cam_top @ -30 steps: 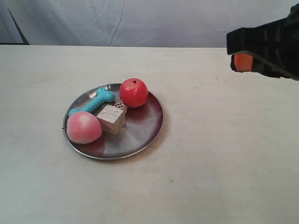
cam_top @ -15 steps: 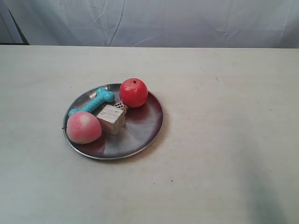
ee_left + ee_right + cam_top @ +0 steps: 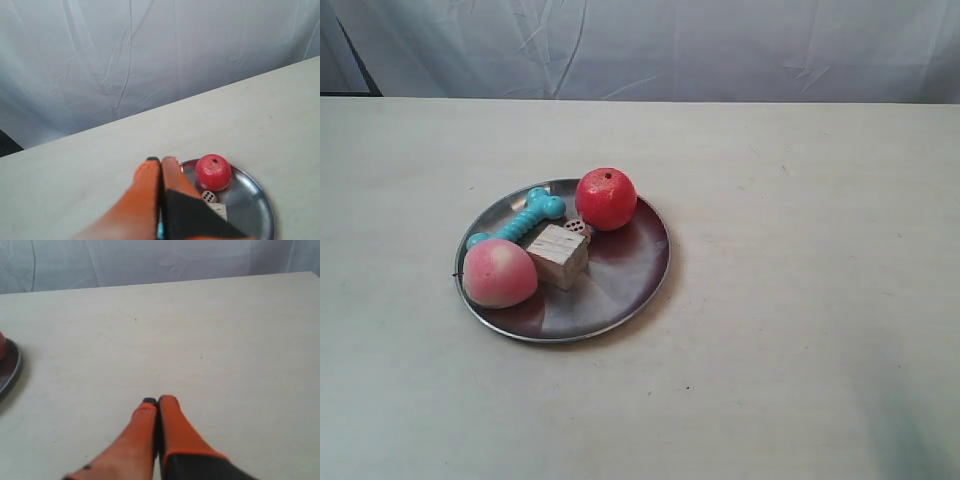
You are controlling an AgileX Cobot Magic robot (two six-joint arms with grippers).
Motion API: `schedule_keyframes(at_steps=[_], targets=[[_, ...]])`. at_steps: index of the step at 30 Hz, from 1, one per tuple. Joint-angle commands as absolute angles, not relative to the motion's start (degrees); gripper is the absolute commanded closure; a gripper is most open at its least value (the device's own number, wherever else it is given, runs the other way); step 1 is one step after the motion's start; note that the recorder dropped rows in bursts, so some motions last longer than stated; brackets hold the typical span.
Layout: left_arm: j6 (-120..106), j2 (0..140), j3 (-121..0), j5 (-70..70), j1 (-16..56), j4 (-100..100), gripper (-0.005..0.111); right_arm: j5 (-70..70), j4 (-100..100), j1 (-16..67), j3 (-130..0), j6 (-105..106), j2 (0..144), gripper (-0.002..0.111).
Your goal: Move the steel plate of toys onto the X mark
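Right, neither tool is on the load. The left gripper [image 3: 160, 161] has its orange fingers pressed together on nothing, with the steel plate [image 3: 650, 272] showing just past its tips. The right gripper [image 3: 156, 401] is likewise closed and empty over bare table [image 3: 800, 300].

The plate sits toward nine o'clock of the table's middle. On it are the red apple [image 3: 606, 198] at one o'clock, the teal bone [image 3: 515, 225] at ten, the peach [image 3: 499, 273] at eight, the wooden cube [image 3: 559, 255] central and the die [image 3: 577, 226] beside it.

A short dark tick [image 3: 456, 273] touches the rim at nine o'clock; I can't tell whether it's the X mark. If it isn't, I'd spread one gripper's jaws, pinch the raised rim and slide the plate flat. Open tabletop runs wide toward three and six o'clock.
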State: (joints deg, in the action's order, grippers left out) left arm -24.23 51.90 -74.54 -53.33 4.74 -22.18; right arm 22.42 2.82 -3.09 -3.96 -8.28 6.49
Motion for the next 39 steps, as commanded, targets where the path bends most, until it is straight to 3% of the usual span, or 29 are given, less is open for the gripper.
schedule_keyframes(at_steps=[1,24,28,34,39], targets=[[-24.2,51.7,-74.2,-52.7,4.8,-22.0,0.107,20.5,-1.7,-3.4,-2.0,-2.9,4.8,0.105],[-24.2,51.7,-74.2,-52.7,5.1,-22.1,0.107,19.0,-2.1,-3.4,-0.3,-3.0,4.6,0.105],[-24.9,50.4,-73.1,-51.2,5.8,-13.3,0.107,19.0,-2.1,-3.4,-0.3,-3.0,4.6,0.105],[-12.0,36.9,-59.1,-48.4,5.8,-6.3,0.107,19.0,-2.1,-3.4,-0.3,-3.0,4.6,0.105],[-8.2,23.9,-39.0,-30.9,3.7,-5.5,0.107,19.0,-2.1,-3.4,-0.3,-3.0,4.6,0.105]])
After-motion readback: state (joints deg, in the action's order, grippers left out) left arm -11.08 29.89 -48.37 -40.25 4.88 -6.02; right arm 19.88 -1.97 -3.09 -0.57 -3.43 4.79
